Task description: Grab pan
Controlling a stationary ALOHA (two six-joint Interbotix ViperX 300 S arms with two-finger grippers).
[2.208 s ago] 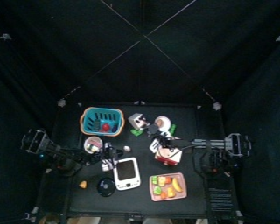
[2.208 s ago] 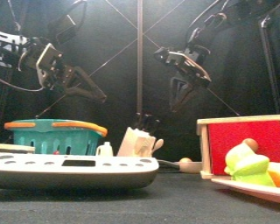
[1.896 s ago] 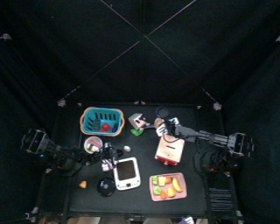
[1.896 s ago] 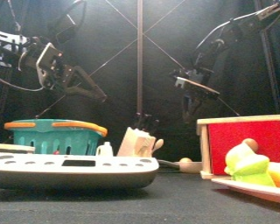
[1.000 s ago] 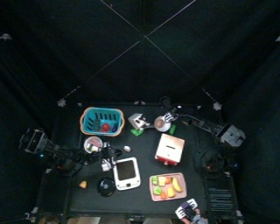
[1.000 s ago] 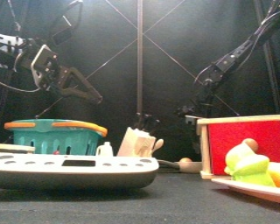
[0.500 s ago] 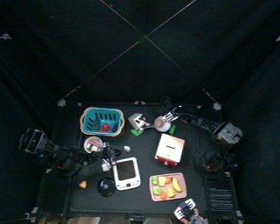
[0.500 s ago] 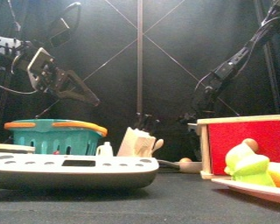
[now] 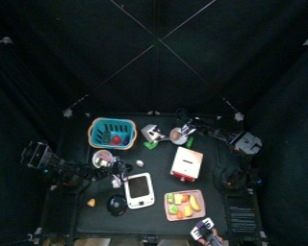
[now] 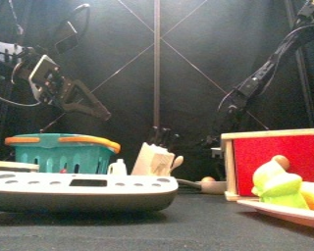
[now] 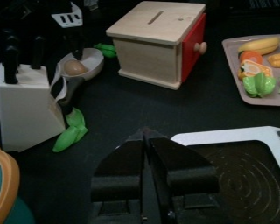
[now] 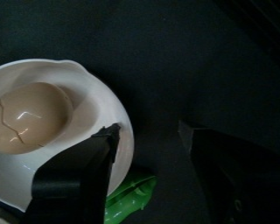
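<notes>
The pan (image 12: pixel 94 87) is small, round and white, with a tan egg-like thing (image 12: pixel 31 114) inside. It stands at the back of the table, right of the knife block, in the top view (image 9: pixel 179 134) and the left wrist view (image 11: pixel 81 63). My right gripper (image 12: pixel 149 129) is open and low at the pan's rim, one jaw over the rim and the other outside it. In the top view it (image 9: pixel 188 132) reaches in from the right. My left gripper (image 11: pixel 149 147) is shut and empty, hovering at the front left above the white scale (image 11: pixel 241 162).
A teal basket (image 9: pixel 112 132) stands at the back left and a knife block (image 9: pixel 151 133) beside the pan. A wooden box with a red side (image 9: pixel 187 163) is mid-right, and a tray of toy food (image 9: pixel 185 204) is at the front. A green leaf (image 12: pixel 129 197) lies by the pan.
My right arm has swung from over the wooden box to the back of the table and come down to the pan. My left arm has drawn back slightly to the left.
</notes>
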